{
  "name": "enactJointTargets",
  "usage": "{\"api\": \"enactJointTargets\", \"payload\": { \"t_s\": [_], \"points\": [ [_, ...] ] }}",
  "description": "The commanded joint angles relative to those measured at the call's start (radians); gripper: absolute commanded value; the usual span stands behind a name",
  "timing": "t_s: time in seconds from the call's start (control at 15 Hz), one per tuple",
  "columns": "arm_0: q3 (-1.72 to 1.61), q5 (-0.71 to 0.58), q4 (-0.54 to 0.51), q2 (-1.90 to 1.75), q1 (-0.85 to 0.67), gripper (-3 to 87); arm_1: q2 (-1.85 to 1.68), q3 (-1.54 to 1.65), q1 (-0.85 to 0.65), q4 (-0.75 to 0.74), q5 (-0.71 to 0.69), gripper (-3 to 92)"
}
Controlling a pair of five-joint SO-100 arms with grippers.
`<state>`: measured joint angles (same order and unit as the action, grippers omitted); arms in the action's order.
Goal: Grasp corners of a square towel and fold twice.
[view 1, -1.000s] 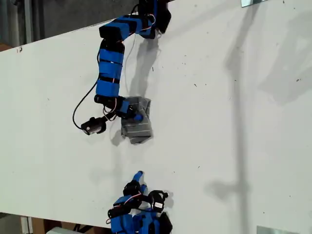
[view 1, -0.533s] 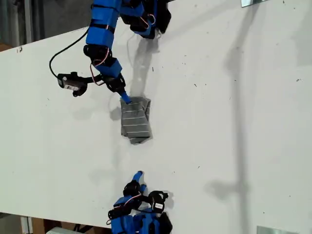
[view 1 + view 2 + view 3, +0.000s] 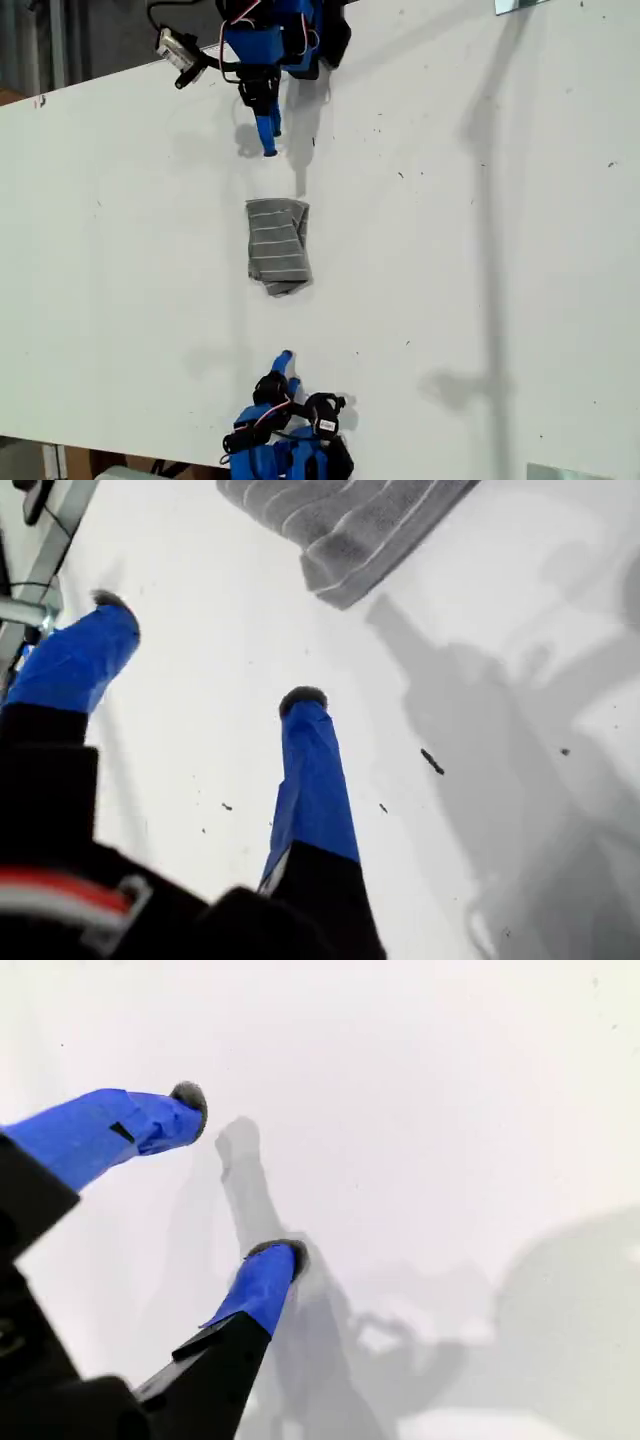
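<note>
The towel [image 3: 278, 245] lies folded small on the white table [image 3: 450, 250], with nothing touching it. My first gripper [image 3: 209, 652] hangs short of the towel's near corner [image 3: 340, 598], jaws spread and empty. My second gripper [image 3: 234, 1172] is also spread, over bare table with no towel in its view.

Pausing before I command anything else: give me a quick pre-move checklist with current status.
1. The towel lies folded and compact on the table: ok.
2. My first gripper is open and empty: ok.
3. My second gripper is open and empty: ok.
4. Both arms are clear of the towel in the exterior view: ok.
5. Fold edges squared up: not ok, one end skews to a point.
6. Number of folds made: cannot tell.
</note>
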<state>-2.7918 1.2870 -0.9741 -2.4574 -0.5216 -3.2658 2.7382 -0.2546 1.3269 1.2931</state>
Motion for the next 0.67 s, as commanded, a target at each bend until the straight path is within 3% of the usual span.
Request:
{"api": "enactJointTargets", "payload": {
  "t_s": [0.0, 0.13, 0.27, 0.4, 0.6],
  "points": [
    [-0.015, -0.015, -0.005, -0.072, -0.002, 25.6, -0.023, 0.025, -0.035, 0.029, 0.121, 25.2],
    [-0.055, -0.011, -0.032, -0.166, 0.0, 25.6, -0.028, 0.067, -0.018, 0.014, 0.222, 23.7],
    [-0.094, 0.003, -0.071, -0.275, -0.005, 25.5, -0.028, 0.121, -0.002, 0.067, 0.431, 23.4],
    [-0.144, 0.002, -0.129, -0.44, -0.008, 25.3, -0.025, 0.137, 0.026, 0.067, 0.453, 23.9],
    [-0.273, 0.009, -0.344, -0.986, 0.029, 24.8, -0.025, 0.14, 0.046, 0.069, 0.439, 23.7]
  ]
}}
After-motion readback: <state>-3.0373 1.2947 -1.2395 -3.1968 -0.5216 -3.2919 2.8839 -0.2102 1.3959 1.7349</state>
